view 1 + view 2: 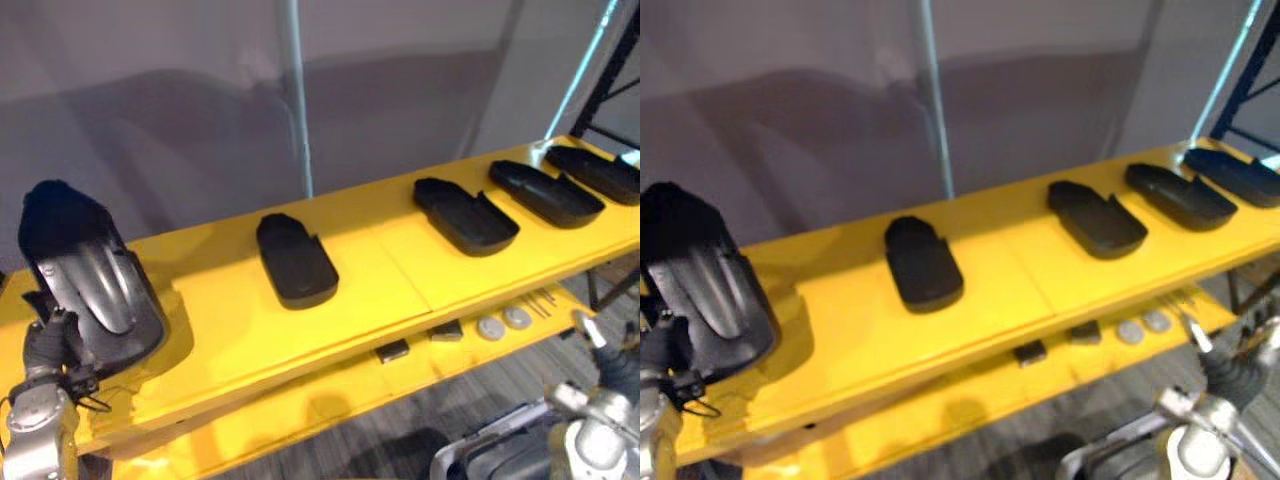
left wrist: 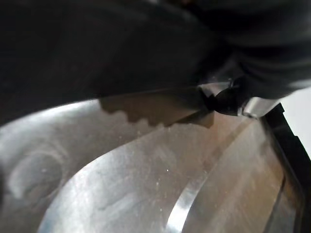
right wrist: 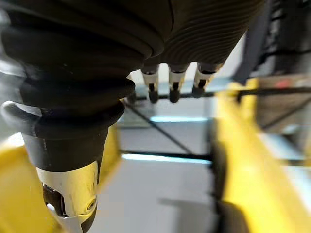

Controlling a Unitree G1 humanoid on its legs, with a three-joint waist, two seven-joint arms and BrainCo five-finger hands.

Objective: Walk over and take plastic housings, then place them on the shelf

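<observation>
My left hand (image 1: pixel 48 346) is at the shelf's far left, curled on the lower edge of a black plastic housing (image 1: pixel 95 280). The housing stands tilted, its grey inner side toward me, low over the yellow shelf (image 1: pixel 380 270); I cannot tell if it touches. That grey inside (image 2: pixel 146 184) shows close up in the left wrist view. Several more black housings lie in a row on the shelf: one in the middle (image 1: pixel 296 262), others to the right (image 1: pixel 465 215) (image 1: pixel 545 192). My right hand (image 1: pixel 592 332) hangs low at the right, below the shelf's front edge, fingers (image 3: pixel 172 90) straight and empty.
A lower yellow shelf board holds two round discs (image 1: pixel 503 322) and small dark blocks (image 1: pixel 393 350). A thin pole (image 1: pixel 295 100) rises behind the shelf before a grey wall. A dark rack frame (image 1: pixel 612 75) stands at the far right.
</observation>
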